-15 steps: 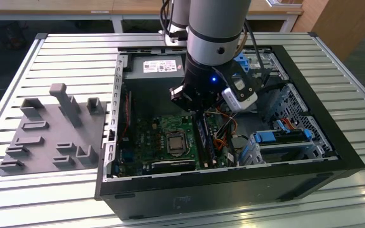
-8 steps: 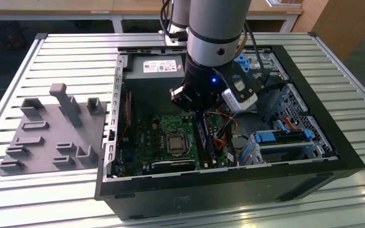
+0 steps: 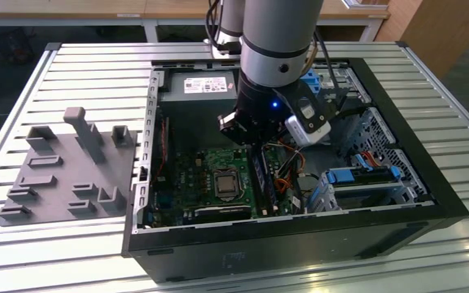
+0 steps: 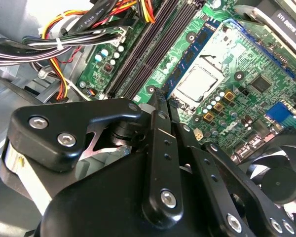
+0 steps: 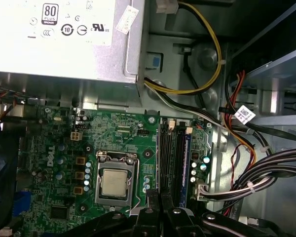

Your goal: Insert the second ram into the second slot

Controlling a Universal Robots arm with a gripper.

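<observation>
Seating step, seemingly: hand (image 4: 162, 98) pinched together, gripping nothing, tip at end of ram (image 4: 193, 48) upright beside CPU (image 4: 196, 84); calls for straight downward pressure.

Grey tray (image 3: 59, 204) — likely plastic — beside open case (image 3: 300, 235).

We are showing a silver-grey arm (image 3: 279, 36), a black wrist (image 3: 255, 113) glowing blue, and silver screws (image 4: 168, 198) studding our black gripper (image 4: 160, 101).

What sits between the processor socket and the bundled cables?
The memory slots, side by side on the green board; the first wrist view shows this.
</observation>
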